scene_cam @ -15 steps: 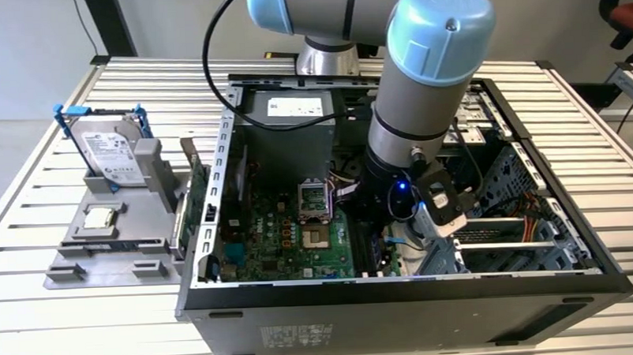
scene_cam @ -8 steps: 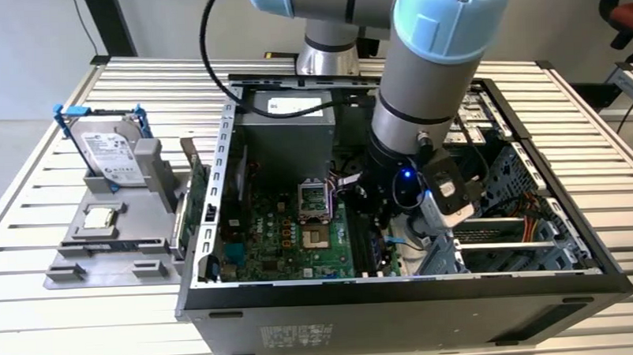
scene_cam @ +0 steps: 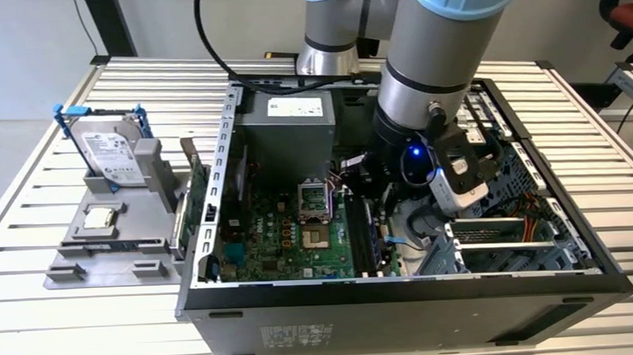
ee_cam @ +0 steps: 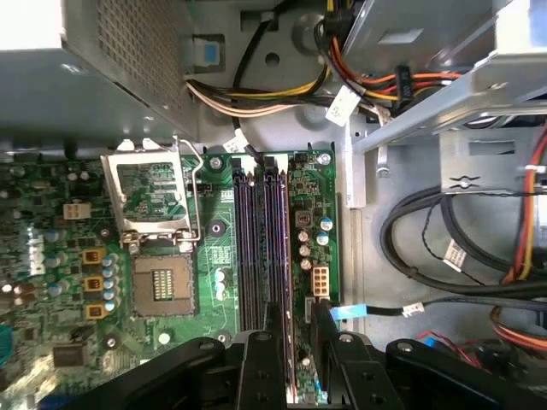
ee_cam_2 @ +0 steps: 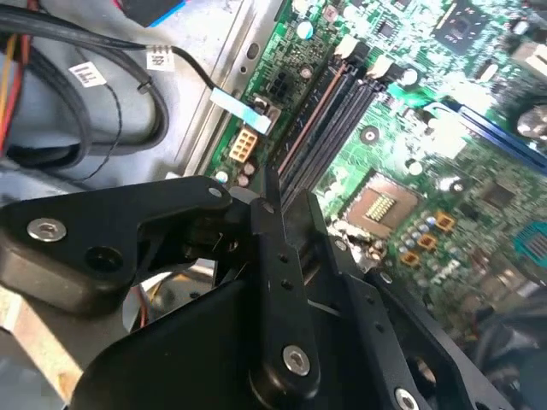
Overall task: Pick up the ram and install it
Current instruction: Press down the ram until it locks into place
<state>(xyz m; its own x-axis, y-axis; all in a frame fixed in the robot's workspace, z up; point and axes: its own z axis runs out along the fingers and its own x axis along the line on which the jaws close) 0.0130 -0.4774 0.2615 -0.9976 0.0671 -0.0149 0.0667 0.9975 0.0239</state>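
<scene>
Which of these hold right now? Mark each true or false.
1. The hand is down inside the open computer case, at the memory slots. True.
2. A cooler is mounted on the CPU socket. False: the socket is bare, with its load plate flipped up.
3. The hard drive sits in a bay inside the case. False: it stands in its blue frame on the gray fixture, outside the case at the exterior view's left.
4. The case rests on a slatted table. True.
</scene>
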